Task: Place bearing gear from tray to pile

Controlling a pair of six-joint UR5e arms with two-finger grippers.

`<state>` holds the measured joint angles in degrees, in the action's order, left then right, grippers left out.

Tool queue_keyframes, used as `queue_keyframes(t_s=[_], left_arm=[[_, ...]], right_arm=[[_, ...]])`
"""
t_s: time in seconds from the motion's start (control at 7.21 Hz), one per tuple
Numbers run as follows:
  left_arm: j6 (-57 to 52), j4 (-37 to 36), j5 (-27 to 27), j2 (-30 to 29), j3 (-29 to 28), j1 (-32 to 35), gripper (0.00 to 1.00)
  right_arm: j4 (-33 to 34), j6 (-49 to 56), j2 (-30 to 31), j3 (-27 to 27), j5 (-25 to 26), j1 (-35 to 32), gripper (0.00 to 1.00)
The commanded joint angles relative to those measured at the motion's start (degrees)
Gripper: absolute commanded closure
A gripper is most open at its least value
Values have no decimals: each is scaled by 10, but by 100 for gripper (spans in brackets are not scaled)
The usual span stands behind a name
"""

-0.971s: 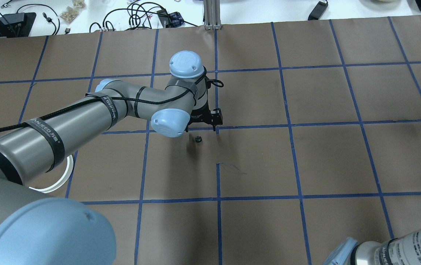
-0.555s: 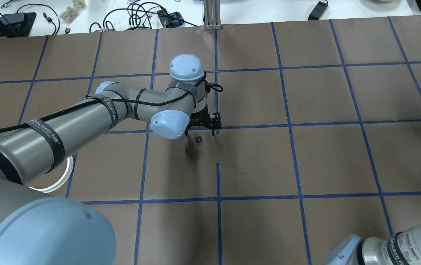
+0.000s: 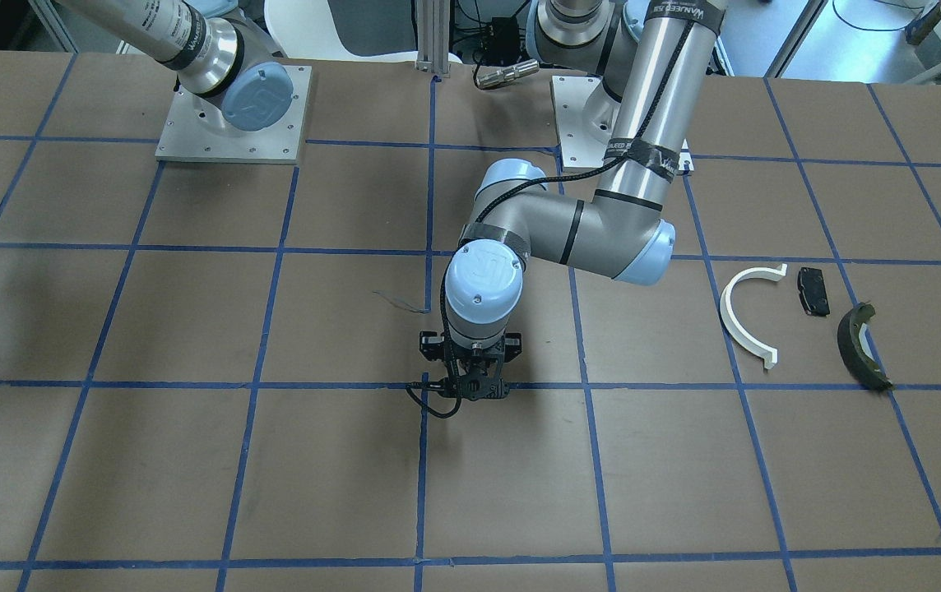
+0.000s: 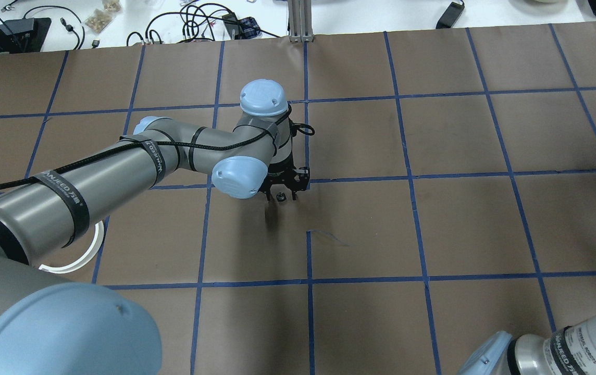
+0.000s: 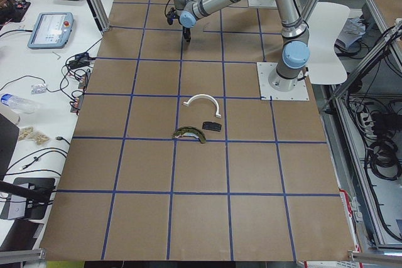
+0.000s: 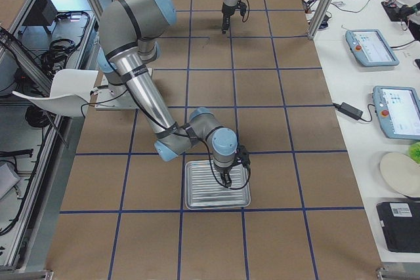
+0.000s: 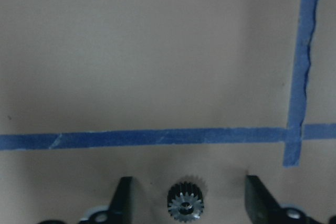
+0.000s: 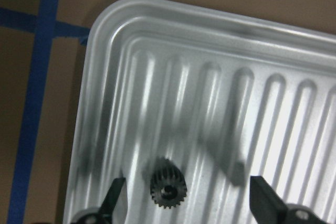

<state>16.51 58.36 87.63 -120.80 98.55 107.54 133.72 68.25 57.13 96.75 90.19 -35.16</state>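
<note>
Lowered since a second ago: left gripper (image 4: 281, 197), jaws wide, now astride the table gear (image 7: 186, 203), clear of it; that gear unmoved, just at 6 o'clock of a tape line (image 4: 355, 179) in the overhead view; right gripper (image 8: 187, 188) wide as well, above the tray (image 8: 210, 40), tray gear (image 8: 168, 189) between its fingers, nearer the 9 o'clock one; pile (image 3: 746, 316) well apart, at 3 o'clock of the left gripper in the front view; legible on the left arm's strap (image 4: 63, 188): "WANJEED".
</note>
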Motion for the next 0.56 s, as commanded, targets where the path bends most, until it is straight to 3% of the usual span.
queue_keyframes(t_s=[0.0, 0.14, 0.42], left_arm=[[1, 10, 0, 1, -2, 0, 77], [1, 10, 0, 1, -3, -2, 100], [-3, 11, 2, -3, -11, -4, 100]], right_arm=[[-1, -2, 1, 0, 2, 0, 34], [-1, -5, 2, 0, 3, 0, 39], [-6, -6, 2, -1, 3, 0, 49]])
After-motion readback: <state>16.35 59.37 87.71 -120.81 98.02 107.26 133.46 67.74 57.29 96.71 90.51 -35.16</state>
